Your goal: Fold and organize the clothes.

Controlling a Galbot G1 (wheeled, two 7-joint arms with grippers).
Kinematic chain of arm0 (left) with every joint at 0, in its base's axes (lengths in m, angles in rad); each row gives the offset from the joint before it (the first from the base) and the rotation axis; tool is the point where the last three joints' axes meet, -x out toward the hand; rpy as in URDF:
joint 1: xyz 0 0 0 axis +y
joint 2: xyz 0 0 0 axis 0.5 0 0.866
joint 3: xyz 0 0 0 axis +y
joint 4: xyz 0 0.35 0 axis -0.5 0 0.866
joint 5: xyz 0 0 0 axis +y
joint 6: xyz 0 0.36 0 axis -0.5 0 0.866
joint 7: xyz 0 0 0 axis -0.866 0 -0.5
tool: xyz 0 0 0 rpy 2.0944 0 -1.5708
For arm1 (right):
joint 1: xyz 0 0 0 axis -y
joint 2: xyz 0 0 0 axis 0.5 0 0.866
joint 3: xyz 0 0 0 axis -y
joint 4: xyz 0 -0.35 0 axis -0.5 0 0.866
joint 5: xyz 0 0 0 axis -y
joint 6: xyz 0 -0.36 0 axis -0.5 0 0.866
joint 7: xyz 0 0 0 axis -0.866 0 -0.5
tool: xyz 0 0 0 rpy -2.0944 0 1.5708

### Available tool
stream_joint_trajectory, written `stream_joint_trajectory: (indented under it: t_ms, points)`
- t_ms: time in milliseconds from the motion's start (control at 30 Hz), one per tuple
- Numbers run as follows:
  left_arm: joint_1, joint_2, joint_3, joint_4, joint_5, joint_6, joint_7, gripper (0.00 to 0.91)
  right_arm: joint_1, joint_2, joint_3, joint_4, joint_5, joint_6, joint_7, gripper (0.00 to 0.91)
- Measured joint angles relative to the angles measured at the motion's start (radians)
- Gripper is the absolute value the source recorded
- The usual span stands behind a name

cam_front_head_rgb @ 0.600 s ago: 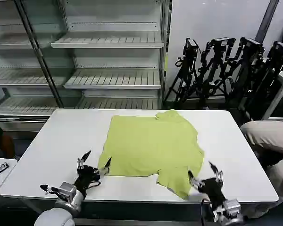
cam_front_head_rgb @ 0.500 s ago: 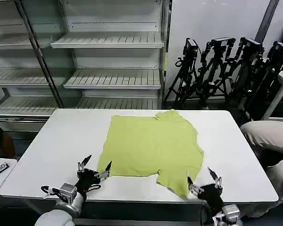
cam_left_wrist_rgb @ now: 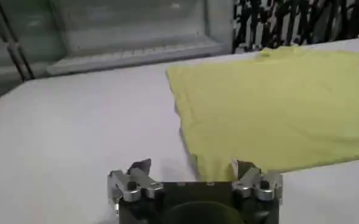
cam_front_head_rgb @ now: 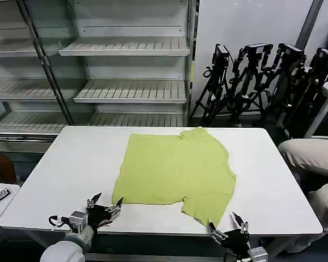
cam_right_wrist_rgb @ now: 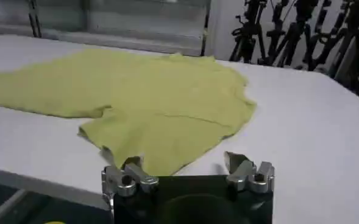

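The clothes are one lime yellow-green T-shirt point(cam_front_head_rgb: 175, 169) lying flat on the white table point(cam_front_head_rgb: 71, 164), with one sleeve reaching toward the front edge. My left gripper point(cam_front_head_rgb: 105, 204) is open at the front edge, just short of the shirt's near left corner point(cam_left_wrist_rgb: 206, 167). Nothing is between its fingers. My right gripper point(cam_front_head_rgb: 228, 226) is open below the front edge, near the shirt's sleeve point(cam_right_wrist_rgb: 149, 143). In the right wrist view the shirt point(cam_right_wrist_rgb: 142, 91) spreads out beyond the open gripper point(cam_right_wrist_rgb: 182, 164). The left wrist view shows that gripper point(cam_left_wrist_rgb: 188, 167) open with the fabric edge between the tips' line.
Empty metal shelves point(cam_front_head_rgb: 126, 65) stand behind the table. Black tripods point(cam_front_head_rgb: 262, 82) are at the back right. A person's leg in beige trousers point(cam_front_head_rgb: 311, 158) is close to the table's right edge.
Both grippers have drawn back toward the front edge and lower, toward the shirt's near edge. The shirt has not moved.
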Motion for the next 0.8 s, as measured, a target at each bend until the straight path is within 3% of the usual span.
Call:
stream_joint_trajectory:
  t_ms: [533,800]
  points:
    - [0.016,-0.012,0.013,-0.019,-0.028,0.026,-0.002,0.01,0.024,-0.013,0.016,0.02,0.061,-0.015,-0.036,0.0]
    - [-0.028,-0.028,0.028,-0.048,-0.019,0.04,0.029,0.01,0.12,-0.028,0.033,0.006,0.101,-0.027,-0.062,0.0]
